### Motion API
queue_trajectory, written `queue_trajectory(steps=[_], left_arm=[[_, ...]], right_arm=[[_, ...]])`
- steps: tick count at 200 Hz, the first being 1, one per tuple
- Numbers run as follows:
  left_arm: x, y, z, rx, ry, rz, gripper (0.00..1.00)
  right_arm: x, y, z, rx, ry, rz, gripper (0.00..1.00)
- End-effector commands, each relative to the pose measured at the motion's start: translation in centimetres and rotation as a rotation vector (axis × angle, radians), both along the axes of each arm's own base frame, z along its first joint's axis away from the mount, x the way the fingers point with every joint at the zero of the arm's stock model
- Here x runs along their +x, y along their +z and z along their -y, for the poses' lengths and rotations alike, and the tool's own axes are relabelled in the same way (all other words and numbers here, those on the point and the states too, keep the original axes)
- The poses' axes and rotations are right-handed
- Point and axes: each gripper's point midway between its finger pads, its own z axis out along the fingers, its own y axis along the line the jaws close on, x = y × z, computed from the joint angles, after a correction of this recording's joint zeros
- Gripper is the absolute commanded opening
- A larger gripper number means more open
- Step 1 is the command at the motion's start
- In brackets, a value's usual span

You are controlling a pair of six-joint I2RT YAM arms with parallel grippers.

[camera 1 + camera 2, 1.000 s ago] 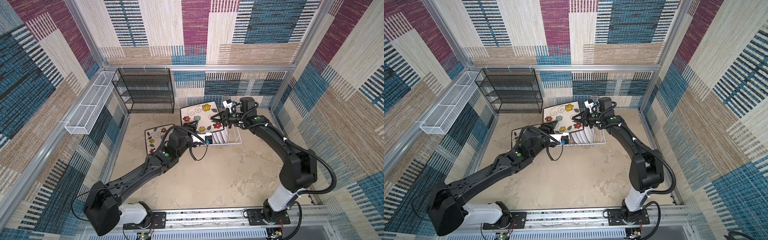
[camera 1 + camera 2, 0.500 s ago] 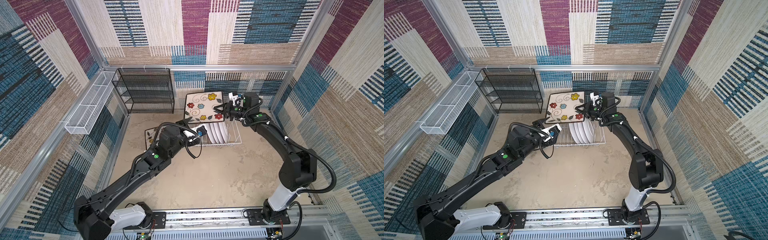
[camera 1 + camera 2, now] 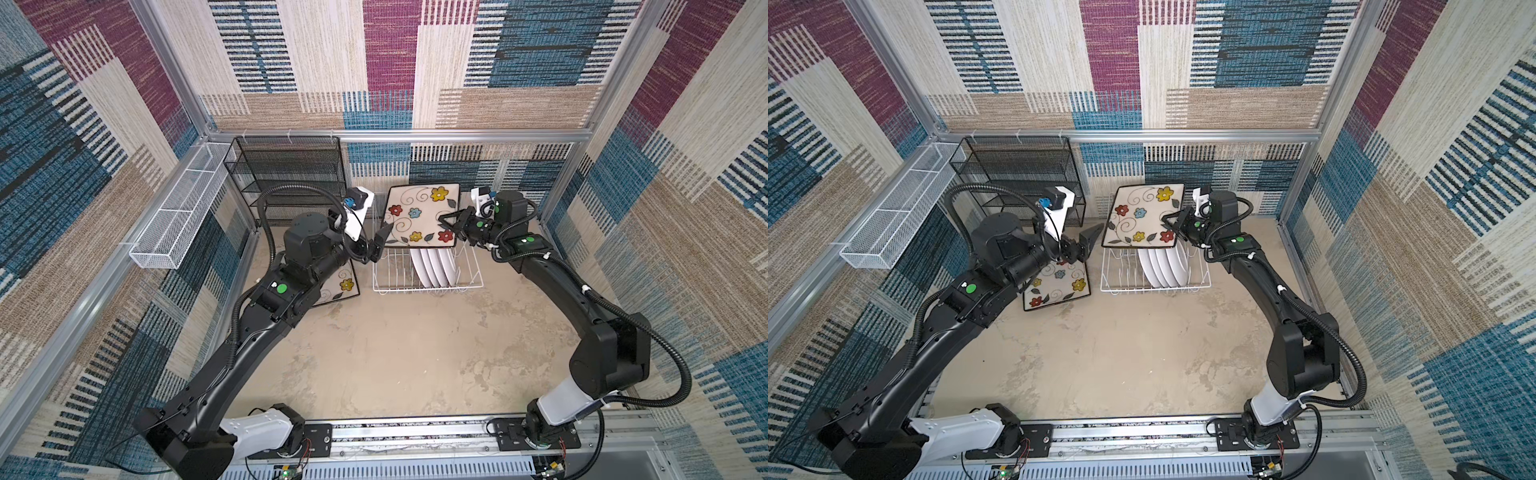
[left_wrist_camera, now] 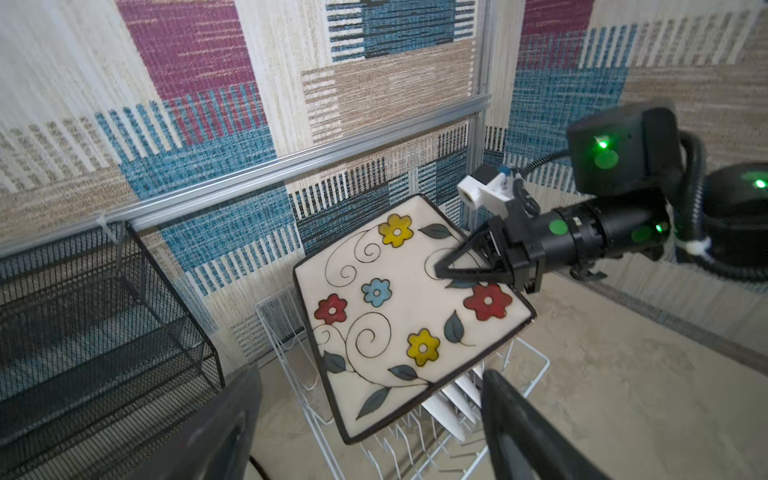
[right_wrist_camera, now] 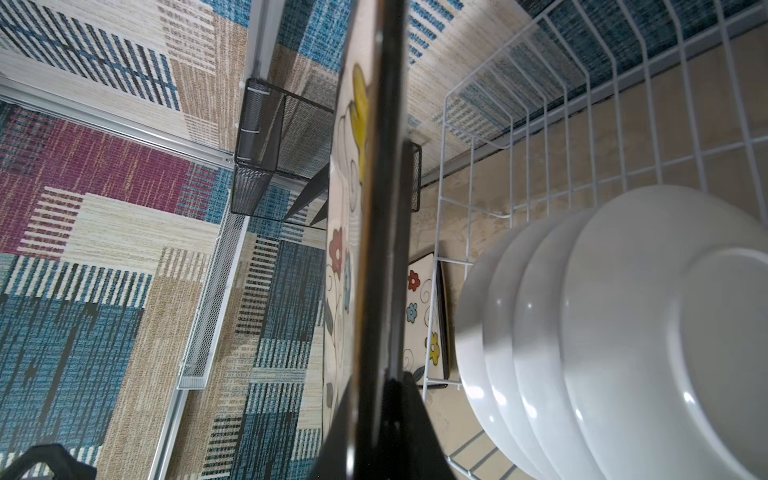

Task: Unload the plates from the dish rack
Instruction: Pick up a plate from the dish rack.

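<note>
My right gripper (image 3: 446,220) (image 3: 1171,222) (image 4: 440,270) (image 5: 378,386) is shut on the right edge of a square flowered plate (image 3: 419,216) (image 3: 1142,216) (image 4: 399,316) (image 5: 380,208), holding it face up above the white wire dish rack (image 3: 428,286) (image 3: 1154,289) (image 5: 582,83). Several round white-backed plates (image 3: 432,266) (image 3: 1163,266) (image 5: 623,332) stand on edge in the rack. My left gripper (image 3: 380,243) (image 3: 1088,245) (image 4: 370,374) is open at the held plate's left corner, holding nothing. A second square plate (image 3: 345,286) (image 3: 1059,282) (image 5: 422,316) lies flat left of the rack, partly under my left arm.
A black mesh shelf unit (image 3: 291,178) (image 3: 1021,170) stands against the back wall, left of the rack. A long white mesh basket (image 3: 174,224) (image 3: 892,224) hangs on the left wall. Patterned walls close in on three sides.
The right gripper has lifted the square plate higher above the rack. The left arm has risen and drawn back from the held plate's lower left edge, its jaws opening wider.
</note>
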Motion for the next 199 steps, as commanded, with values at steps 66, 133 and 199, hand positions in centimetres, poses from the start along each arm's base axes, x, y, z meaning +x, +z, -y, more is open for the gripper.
queue_trajectory(steps=[66,133,199], left_arm=[[5.0,-7.3,-5.3,-0.455,0.136,-0.605,0.84],[6.5,-10.8,-1.8,-0.524,-0.079,-0.847,0.84],[7.8,-12.9,0.0,-0.593,-0.165,-0.940,0.84]], right_arm=[[-2.2,6.3,-0.5,0.045,0.086,0.289,0.00],[-2.8,5.7,-2.3,0.075,0.234,0.268,0.00],[-2.8,5.1,-2.9,0.104,0.273,0.252,0.00]])
